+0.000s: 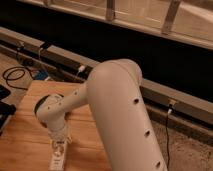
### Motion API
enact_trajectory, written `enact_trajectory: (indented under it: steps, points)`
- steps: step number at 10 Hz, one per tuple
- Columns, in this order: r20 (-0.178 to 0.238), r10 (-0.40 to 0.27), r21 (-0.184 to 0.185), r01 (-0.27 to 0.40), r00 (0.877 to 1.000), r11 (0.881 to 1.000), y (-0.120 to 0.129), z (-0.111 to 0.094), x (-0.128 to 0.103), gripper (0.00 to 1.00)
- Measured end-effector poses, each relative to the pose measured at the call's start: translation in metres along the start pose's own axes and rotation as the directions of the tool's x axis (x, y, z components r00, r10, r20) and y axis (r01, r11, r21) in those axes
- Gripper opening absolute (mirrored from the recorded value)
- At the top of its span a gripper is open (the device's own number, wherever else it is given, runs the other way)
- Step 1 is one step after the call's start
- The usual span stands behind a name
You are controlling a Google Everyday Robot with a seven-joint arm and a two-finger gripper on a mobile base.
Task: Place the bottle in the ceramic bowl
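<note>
The white bottle (58, 160) lies on the wooden table (25, 145) near its front edge, pointing toward me. My gripper (61, 142) hangs from the rounded white wrist and comes down right over the bottle's far end, at or touching it. The ceramic bowl is hidden behind the wrist and forearm. The bulky white arm (122, 110) fills the middle and right of the view.
Black cables (15, 75) and a blue item (44, 77) lie on the floor behind the table's left side. A dark object (4, 107) sits at the left edge. A long grey ledge (165, 95) runs along the dark wall behind.
</note>
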Motion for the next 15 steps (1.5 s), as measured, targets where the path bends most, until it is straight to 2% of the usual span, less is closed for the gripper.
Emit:
enact_trajectory:
  steps: [1,2,4,5,6,8,9,10,11,12,15]
  points:
    - [0.009,0.007,-0.018,-0.006,1.000,1.000,0.000,-0.003,0.000,0.11]
    - [0.020,0.015,-0.053,-0.014,1.000,0.999,-0.004,-0.007,-0.001,0.03]
    - [0.056,0.029,-0.110,-0.023,0.998,0.994,-0.012,-0.023,-0.007,0.00]
    - [0.092,0.021,-0.112,-0.011,0.996,0.994,-0.010,-0.035,-0.009,0.00]
    - [0.126,0.015,-0.107,-0.001,0.992,0.994,-0.006,-0.050,-0.011,0.00]
    - [0.222,-0.005,-0.076,0.022,0.975,0.997,0.003,-0.104,-0.027,0.00]
    - [0.255,-0.017,-0.064,0.034,0.967,0.997,0.011,-0.123,-0.037,0.00]
    - [0.301,-0.044,-0.042,0.060,0.953,0.997,0.021,-0.141,-0.055,0.00]
    - [0.346,-0.074,-0.037,0.092,0.935,0.995,0.035,-0.154,-0.071,0.00]
    - [0.360,-0.083,-0.038,0.104,0.929,0.994,0.041,-0.159,-0.075,0.00]
    - [0.361,-0.082,-0.035,0.102,0.929,0.994,0.038,-0.159,-0.077,0.00]
